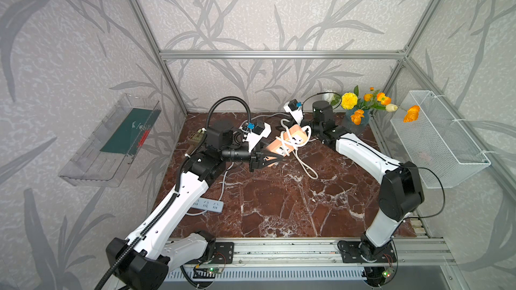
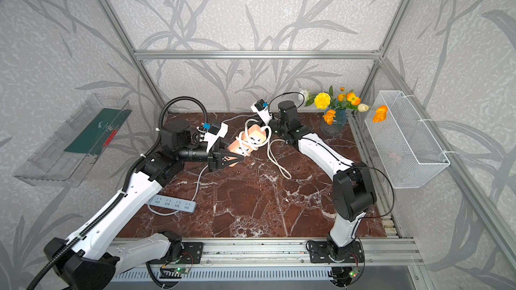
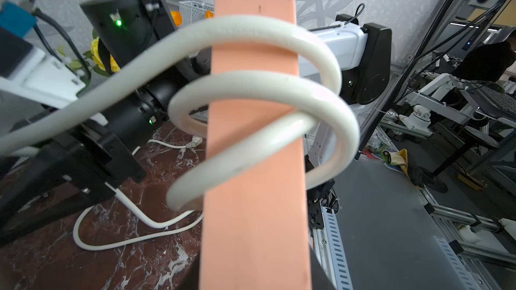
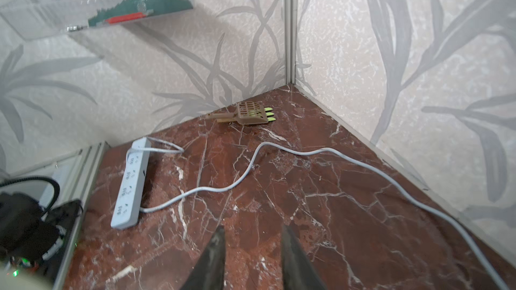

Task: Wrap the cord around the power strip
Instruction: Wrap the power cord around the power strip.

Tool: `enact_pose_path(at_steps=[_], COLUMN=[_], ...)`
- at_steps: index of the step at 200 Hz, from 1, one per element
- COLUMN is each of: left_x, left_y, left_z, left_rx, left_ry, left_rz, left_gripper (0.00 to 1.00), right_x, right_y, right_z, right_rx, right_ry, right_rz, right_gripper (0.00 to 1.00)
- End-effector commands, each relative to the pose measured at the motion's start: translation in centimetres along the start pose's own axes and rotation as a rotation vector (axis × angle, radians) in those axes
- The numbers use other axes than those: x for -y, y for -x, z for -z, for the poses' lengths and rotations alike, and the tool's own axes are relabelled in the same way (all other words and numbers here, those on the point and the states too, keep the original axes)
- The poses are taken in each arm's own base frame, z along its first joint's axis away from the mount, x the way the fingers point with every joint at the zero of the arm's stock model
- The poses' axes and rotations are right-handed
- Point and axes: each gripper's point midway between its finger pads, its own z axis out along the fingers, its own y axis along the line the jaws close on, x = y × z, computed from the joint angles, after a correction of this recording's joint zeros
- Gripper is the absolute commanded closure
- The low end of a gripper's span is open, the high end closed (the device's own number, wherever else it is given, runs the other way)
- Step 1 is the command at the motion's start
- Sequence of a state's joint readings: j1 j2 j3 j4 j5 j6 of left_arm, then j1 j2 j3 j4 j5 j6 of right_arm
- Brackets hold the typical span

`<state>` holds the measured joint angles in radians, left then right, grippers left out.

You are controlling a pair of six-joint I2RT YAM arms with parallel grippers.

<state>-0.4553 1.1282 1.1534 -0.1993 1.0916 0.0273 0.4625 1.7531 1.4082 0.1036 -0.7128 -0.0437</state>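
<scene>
Pale blue strip [image 2: 172, 203] flat on the marble table [image 1: 279, 205], well apart from the left tool [image 2: 241, 158], on its near side. Grey lead [image 4: 279, 152] snaking across the table ahead of the right tool [image 4: 252, 258]. Brown slotted scoop [image 4: 250, 112] in the far corner, beyond the left tool. Vase [image 2: 333, 124] of orange and yellow flowers [image 2: 322, 100] near the right tool, away from the left one. White mesh basket [image 1: 435, 140] on the wall past the vase. Clear shelf [image 1: 111, 140] with a green card [image 1: 131, 132] on the opposite wall.
</scene>
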Motion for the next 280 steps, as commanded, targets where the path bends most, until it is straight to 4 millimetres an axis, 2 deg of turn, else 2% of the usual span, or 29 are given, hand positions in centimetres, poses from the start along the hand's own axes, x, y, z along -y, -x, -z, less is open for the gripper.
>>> enact_pose_path(at_steps=[1, 20, 55, 78, 94, 108, 111, 119, 133, 149, 161, 178, 197, 214, 234, 263, 280], left_x=[1.0, 0.0, -2.2, -5.6, -9.2, -11.6, -12.1, -13.3, -15.3, -17.6, -18.9, -20.5, -21.6, -21.6, -20.3, -17.4, -14.0], left_y=[4.2, 4.3, 5.3, 6.3, 6.4, 5.2, 4.7, 3.6, 1.4, -1.4, -3.2, -5.9, -9.3, -12.0, -13.0, -14.6, -14.7], left_z=[0.9, 1.0, 1.9, 3.6, 5.6, 6.4, 6.6, 7.0, 8.3, 10.3, 11.9, 13.6, 13.5, 11.7, 8.5, 4.9, 2.3], left_rx=[0.098, 0.100, 0.130, 0.173, 0.192, 0.153, 0.132, 0.078, -0.021, -0.145, -0.230, -0.346, -0.493, -0.604, -0.637, -0.677, -0.666], left_ry=[0.014, 0.071, 0.194, 0.385, 0.549, 0.648, 0.675, 0.732, 0.845, 0.990, 1.088, 1.172, 1.170, 1.099, 0.963, 0.757, 0.579], left_rz=[-0.140, -0.142, -0.146, -0.123, -0.057, -0.025, -0.018, -0.002, 0.019, 0.035, 0.041, 0.062, 0.099, 0.137, 0.120, 0.116, 0.083], left_gripper=[1.00, 1.00, 1.00, 1.00, 1.00, 1.00, 1.00, 1.00, 1.00, 1.00, 1.00, 1.00, 1.00, 1.00, 1.00, 1.00, 1.00], right_x=[1.0, 1.2, 2.7, 2.1, -0.2, -2.9, -3.6, -4.6, -5.2, -5.6, -6.4, -8.4, -10.9, -12.4, -12.5, -11.3, -8.9], right_y=[0.4, -1.9, -8.4, -12.6, -14.8, -16.8, -16.1, -16.4, -16.6, -15.5, -14.0, -10.7, -6.2, -1.8, 2.8, 8.5, 10.9], right_z=[-0.2, -0.6, -0.7, -0.5, -1.1, -1.9, -1.7, -1.5, -0.5, 1.3, 2.7, 4.5, 6.2, 7.4, 8.1, 7.7, 7.7], right_rx=[0.100, 0.089, 0.026, -0.025, -0.106, -0.201, -0.196, -0.223, -0.257, -0.280, -0.294, -0.299, -0.245, -0.160, -0.085, 0.022, 0.070], right_ry=[-0.040, -0.095, -0.227, -0.274, -0.265, -0.243, -0.238, -0.230, -0.243, -0.265, -0.264, -0.270, -0.259, -0.251, -0.293, -0.343, -0.358], right_rz=[-0.102, -0.133, -0.207, -0.245, -0.198, -0.121, -0.093, -0.061, -0.019, 0.054, 0.129, 0.302, 0.444, 0.509, 0.580, 0.639, 0.612], right_gripper=[0.57, 0.51, 0.47, 0.47, 0.57, 0.74, 0.77, 0.84, 0.91, 0.95, 0.97, 0.99, 1.00, 1.00, 1.00, 1.00, 1.00])
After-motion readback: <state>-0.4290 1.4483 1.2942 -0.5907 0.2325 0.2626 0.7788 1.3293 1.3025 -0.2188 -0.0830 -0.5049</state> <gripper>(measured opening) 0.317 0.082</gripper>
